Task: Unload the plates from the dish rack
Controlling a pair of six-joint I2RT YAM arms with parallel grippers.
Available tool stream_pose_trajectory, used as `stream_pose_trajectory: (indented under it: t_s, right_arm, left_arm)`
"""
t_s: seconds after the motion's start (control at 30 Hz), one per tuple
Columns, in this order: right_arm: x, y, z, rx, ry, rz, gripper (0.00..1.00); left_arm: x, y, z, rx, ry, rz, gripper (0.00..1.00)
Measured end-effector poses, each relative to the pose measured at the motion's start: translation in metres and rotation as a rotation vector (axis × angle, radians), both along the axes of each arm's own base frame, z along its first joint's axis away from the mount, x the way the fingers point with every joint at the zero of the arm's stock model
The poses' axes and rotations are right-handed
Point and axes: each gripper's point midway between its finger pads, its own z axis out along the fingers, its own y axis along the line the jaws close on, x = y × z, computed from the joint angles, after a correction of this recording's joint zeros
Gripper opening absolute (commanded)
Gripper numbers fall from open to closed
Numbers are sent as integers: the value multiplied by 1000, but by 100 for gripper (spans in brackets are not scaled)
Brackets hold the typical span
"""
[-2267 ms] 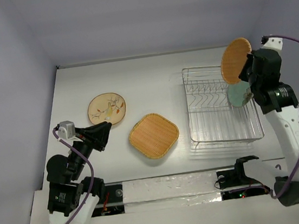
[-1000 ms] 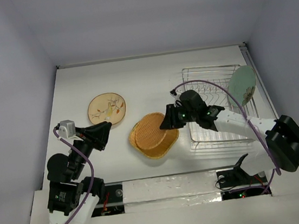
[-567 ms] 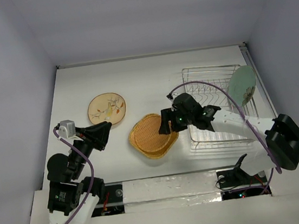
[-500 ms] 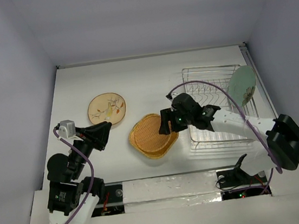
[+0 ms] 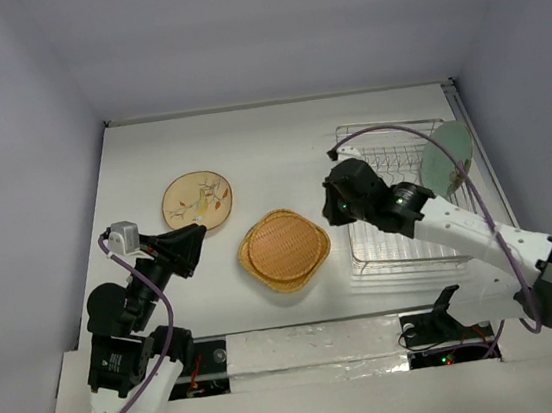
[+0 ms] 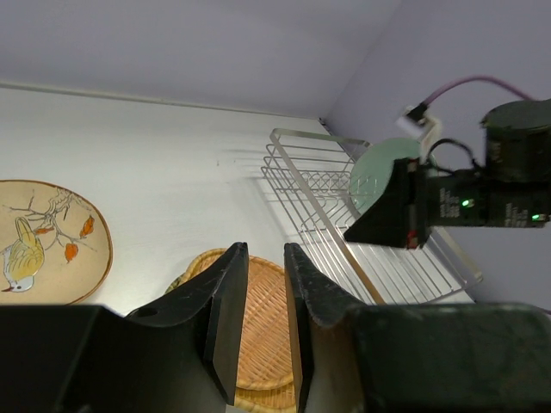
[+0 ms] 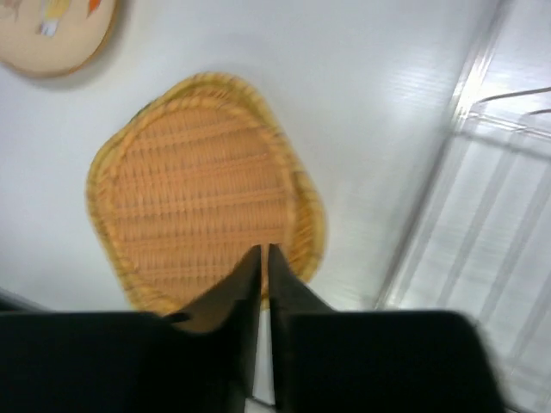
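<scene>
Right hand (image 7: 263,256) pressed together, empty | left hand (image 6: 265,288) narrowly parted | lower woven plate (image 5: 252,270) mostly hidden | green plate (image 5: 448,155) in dish rack (image 5: 412,248): outside right-wrist view

Top view, table (image 5: 277,136) centre as dial: dish rack (image 5: 393,253) at 3 o'clock, plate stack (image 5: 283,250) at 6, lone plate (image 5: 197,200) at 9. The stack is two plates, one on the other, flat on the table, near the rack's 9 o'clock side, not touching. Racked plate (image 5: 448,157) stands tilted in the rack's 2 o'clock corner. Lone plate lies flat at the stack's 10 o'clock, apart.
</scene>
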Motion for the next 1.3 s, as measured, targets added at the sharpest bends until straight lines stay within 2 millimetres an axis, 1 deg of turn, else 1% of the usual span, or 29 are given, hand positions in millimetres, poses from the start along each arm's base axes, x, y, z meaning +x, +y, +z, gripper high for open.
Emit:
stream_pose_trajectory:
  t_s: [0.1,0.13,0.2,0.27,0.3,0.33,0.37,0.4,0.43,0.47,0.5,0.53,0.63,0.67,0.73,0.8,0.87,0.9,0.97,1.0,1.07,1.1,1.13,1.3]
  right_arm:
    - [15,-38,35,-47,-109,-169,0]
    - [22,-55,50,-57,-150,-240,0]
    - [35,-96,79,-82,-226,-404,0]
    - [44,-143,103,-113,-292,-573,6]
    - [47,-172,112,-129,-321,-665,18]
    - [47,-194,119,-141,-340,-734,28]
    - [47,-221,124,-163,-356,-813,37]
    - [45,-243,127,-184,-364,-872,52]
    - [44,-263,130,-200,-369,-927,58]
    - [42,-279,133,-215,-374,-969,62]
    - [42,-289,134,-226,-376,-996,66]
    - [42,-302,134,-238,-374,-1026,67]
    - [49,-326,129,-288,-347,-1072,68]
    - [55,-335,124,-310,-327,-1089,68]
    - [69,-352,107,-352,-271,-1102,67]
    - [79,-364,84,-392,-204,-1095,67]
    - [83,-367,61,-420,-146,-1058,66]
    - [83,-368,53,-431,-125,-1045,64]
    - [84,-370,46,-445,-101,-1020,61]
    - [85,-371,45,-449,-97,-1013,58]
    - [87,-374,40,-463,-86,-1003,56]
    - [88,-374,38,-469,-78,-998,51]
    - [89,-376,33,-482,-63,-990,50]
    - [95,-378,9,-529,6,-952,45]
  left_arm:
    - [0,0,0,-1,-1,0,21]
    - [0,0,0,0,-1,0,21]
    - [0,0,0,0,-1,0,20]
    - [0,0,0,0,-1,0,20]
    - [0,0,0,0,-1,0,20]
    - [0,0,0,-1,-2,0,20]
    - [-1,0,1,-1,-3,0,20]
    - [-1,0,1,-2,-5,0,20]
    - [-2,0,1,-2,-8,0,20]
    - [-2,1,2,-3,-12,0,20]
    - [-3,1,3,-4,-15,0,20]
    - [-3,1,3,-5,-17,0,20]
    - [-3,1,3,-4,-15,0,20]
    - [-3,1,2,-4,-13,0,20]
    - [-3,1,2,-3,-11,0,20]
    - [-3,1,2,-3,-11,0,20]
    - [-4,1,2,-4,-12,0,20]
    - [-4,1,2,-4,-13,0,20]
    - [-4,1,2,-4,-14,0,20]
    - [-4,1,2,-4,-15,-1,20]
    - [-5,0,2,-4,-15,-5,20]
    - [-5,0,2,-5,-15,-6,20]
    - [-5,0,2,-5,-15,-7,20]
    - [-7,0,4,-7,-23,-9,20]
